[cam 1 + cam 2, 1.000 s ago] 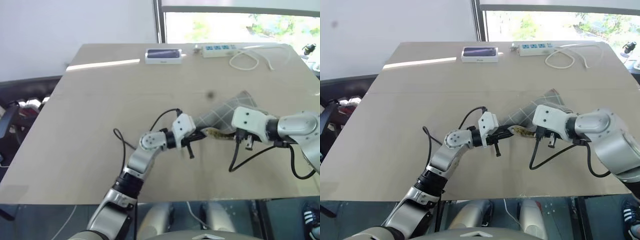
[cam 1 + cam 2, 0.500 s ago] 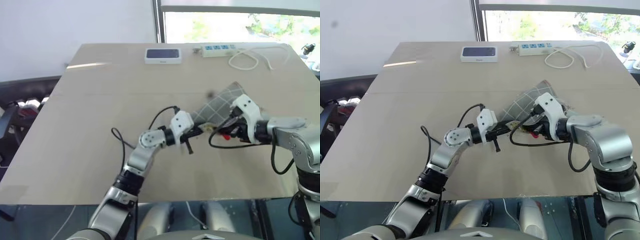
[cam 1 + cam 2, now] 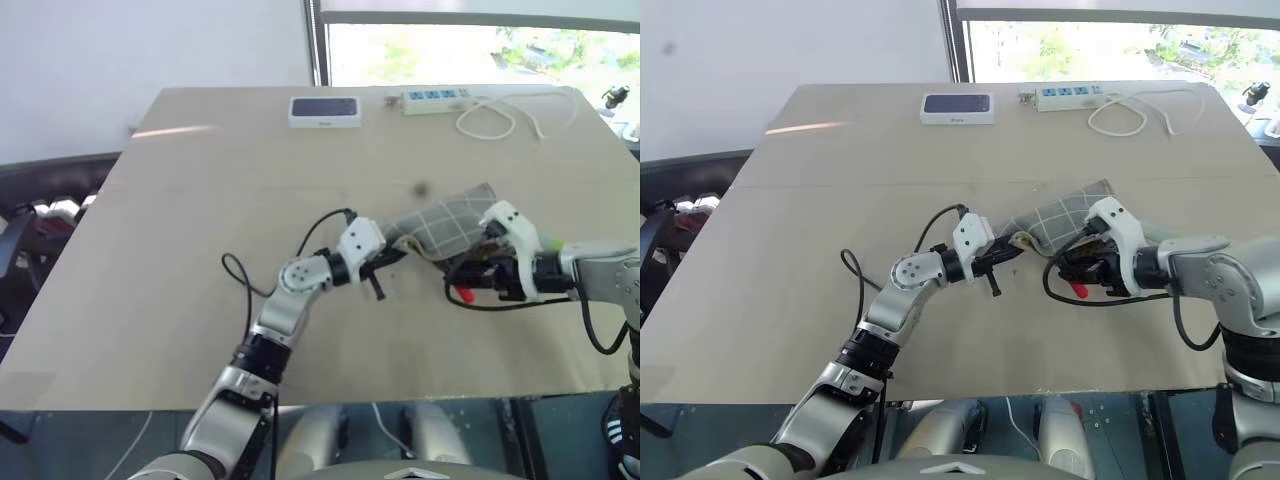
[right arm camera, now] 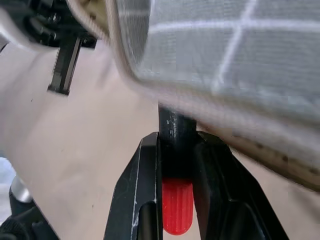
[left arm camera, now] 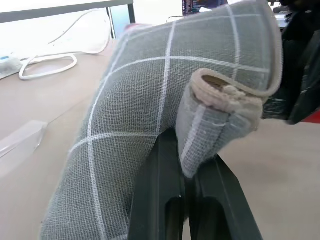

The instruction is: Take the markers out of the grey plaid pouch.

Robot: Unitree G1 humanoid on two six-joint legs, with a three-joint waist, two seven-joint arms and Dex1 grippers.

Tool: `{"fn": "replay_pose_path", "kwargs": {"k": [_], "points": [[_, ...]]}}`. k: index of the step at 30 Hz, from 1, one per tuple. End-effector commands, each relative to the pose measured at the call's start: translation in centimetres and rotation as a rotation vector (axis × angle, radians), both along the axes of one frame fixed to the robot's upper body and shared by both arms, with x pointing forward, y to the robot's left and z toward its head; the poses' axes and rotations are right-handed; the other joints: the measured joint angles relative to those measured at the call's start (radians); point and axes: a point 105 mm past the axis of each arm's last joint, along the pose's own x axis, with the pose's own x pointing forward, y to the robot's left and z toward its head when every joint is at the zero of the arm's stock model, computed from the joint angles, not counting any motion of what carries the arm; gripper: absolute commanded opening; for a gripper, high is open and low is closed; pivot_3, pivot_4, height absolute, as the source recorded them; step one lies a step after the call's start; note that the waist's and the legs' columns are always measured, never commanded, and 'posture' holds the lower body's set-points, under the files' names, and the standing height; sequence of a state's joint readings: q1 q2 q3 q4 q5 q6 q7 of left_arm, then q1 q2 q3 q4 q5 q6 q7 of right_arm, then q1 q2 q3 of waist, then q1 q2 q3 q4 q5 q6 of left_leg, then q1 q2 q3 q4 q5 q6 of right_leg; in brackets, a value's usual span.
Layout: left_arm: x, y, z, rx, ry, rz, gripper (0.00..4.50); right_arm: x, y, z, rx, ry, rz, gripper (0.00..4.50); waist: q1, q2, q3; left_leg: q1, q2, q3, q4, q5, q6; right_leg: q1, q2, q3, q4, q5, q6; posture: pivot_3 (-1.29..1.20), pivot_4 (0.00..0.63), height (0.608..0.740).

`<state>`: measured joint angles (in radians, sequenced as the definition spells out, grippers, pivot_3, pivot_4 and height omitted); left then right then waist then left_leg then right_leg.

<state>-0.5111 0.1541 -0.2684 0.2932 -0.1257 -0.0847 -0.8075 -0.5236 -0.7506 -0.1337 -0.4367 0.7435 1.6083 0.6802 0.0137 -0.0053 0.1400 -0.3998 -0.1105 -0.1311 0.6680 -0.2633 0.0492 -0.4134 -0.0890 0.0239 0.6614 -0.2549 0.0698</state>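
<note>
The grey plaid pouch [image 3: 447, 224] lies slumped on the table, its yellowish opening edge facing my left gripper [image 3: 393, 256]. That gripper is shut on a folded bit of the edge [image 5: 202, 140]. My right gripper [image 3: 463, 279] sits just in front of the pouch, shut on the slim red-and-black marker [image 4: 176, 129]. The marker's red end [image 4: 177, 210] lies between the fingers. Its black shaft runs up to the pouch [image 4: 225, 55], and its far end is hidden by the pouch's edge.
A white-and-dark-blue box [image 3: 326, 110] and a white power strip [image 3: 437, 98] with a coiled cord [image 3: 498, 121] lie along the table's far edge. Bare tabletop [image 3: 180, 260] spreads to the left and in front of the arms.
My right wrist has rolled over and drawn back from the pouch mouth, and the marker's red end now shows in its fingers. The pouch has sagged lower. The left gripper keeps its hold on the edge.
</note>
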Motion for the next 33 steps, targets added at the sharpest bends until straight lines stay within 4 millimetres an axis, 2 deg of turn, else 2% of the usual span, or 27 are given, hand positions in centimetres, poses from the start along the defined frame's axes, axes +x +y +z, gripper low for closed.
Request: {"fn": "replay_pose_path", "kwargs": {"k": [1, 2, 8, 11, 15, 20, 26, 32, 33], "points": [[0.9, 0.5, 0.9, -0.003, -0.058, 0.044, 0.00, -0.9, 0.0, 0.7, 0.015, -0.003, 0.036, 0.32, 0.000, 0.000, 0.000, 0.000, 0.000, 0.000, 0.000, 0.000, 0.000, 0.000, 0.000, 0.000, 0.000, 0.000, 0.000, 0.00, 0.150, 0.740], [1.1, 0.6, 0.9, -0.002, -0.061, 0.051, 0.00, -1.0, 0.0, 0.6, 0.009, 0.002, 0.040, 0.32, 0.000, 0.000, 0.000, 0.000, 0.000, 0.000, 0.000, 0.000, 0.000, 0.000, 0.000, 0.000, 0.000, 0.000, 0.000, 0.00, 0.150, 0.740], [1.6, 0.5, 1.6, -0.024, -0.084, 0.074, 0.00, -0.7, -1.5, -1.6, -0.339, -0.157, 0.115, 0.32, 0.000, 0.000, 0.000, 0.000, 0.000, 0.000, 0.000, 0.000, 0.000, 0.000, 0.000, -0.001, 0.000, 0.000, 0.000, 0.00, 0.150, 0.740], [2.1, 0.9, 1.9, -0.030, -0.095, 0.102, 0.00, -0.2, -2.2, -1.9, -0.375, -0.187, 0.115, 0.32, 0.000, -0.001, 0.001, 0.000, 0.000, 0.000, 0.000, 0.000, 0.000, 0.000, 0.000, -0.002, 0.000, 0.000, 0.000, 0.00, 0.150, 0.740], [2.6, 1.7, 2.0, -0.027, -0.102, 0.130, 0.00, 1.9, -3.6, -1.2, -0.422, -0.327, 0.079, 0.32, 0.000, -0.001, 0.001, 0.000, 0.000, 0.000, 0.000, 0.000, 0.000, 0.000, 0.000, -0.001, 0.000, 0.000, 0.000, 0.00, 0.150, 0.740], [3.5, 3.8, 1.9, -0.010, -0.105, 0.198, 0.00, 3.6, -6.8, -1.0, -0.506, -0.381, 0.008, 0.32, 0.000, -0.001, 0.001, 0.000, 0.000, 0.000, 0.000, 0.000, 0.000, 0.000, 0.001, -0.001, 0.000, 0.000, 0.000, 0.00, 0.150, 0.740], [4.8, 7.6, 1.6, 0.027, -0.108, 0.304, 0.00, 5.2, -10.6, -2.0, -0.617, -0.395, -0.095, 0.32, 0.000, -0.001, 0.001, 0.000, 0.000, 0.000, 0.000, 0.000, 0.000, 0.000, 0.001, -0.001, 0.000, 0.000, 0.000, 0.00, 0.150, 0.740], [4.6, 9.7, 0.5, 0.065, -0.061, 0.336, 0.00, 6.6, -11.3, -3.1, -0.617, -0.416, -0.107, 0.32, -0.004, -0.001, 0.000, 0.000, 0.000, 0.001, 0.000, 0.000, 0.000, 0.000, 0.001, 0.000, 0.000, 0.000, 0.000, 0.00, 0.150, 0.740], [4.5, 9.8, 0.3, 0.071, -0.055, 0.335, 0.00, 6.8, -11.3, -3.3, -0.620, -0.420, -0.100, 0.82, -0.005, -0.001, 0.000, 0.001, 0.000, 0.001, 0.000, 0.000, 0.000, 0.000, 0.001, 0.000, 0.000, 0.000, 0.000, 0.00, 0.150, 0.740]]}}
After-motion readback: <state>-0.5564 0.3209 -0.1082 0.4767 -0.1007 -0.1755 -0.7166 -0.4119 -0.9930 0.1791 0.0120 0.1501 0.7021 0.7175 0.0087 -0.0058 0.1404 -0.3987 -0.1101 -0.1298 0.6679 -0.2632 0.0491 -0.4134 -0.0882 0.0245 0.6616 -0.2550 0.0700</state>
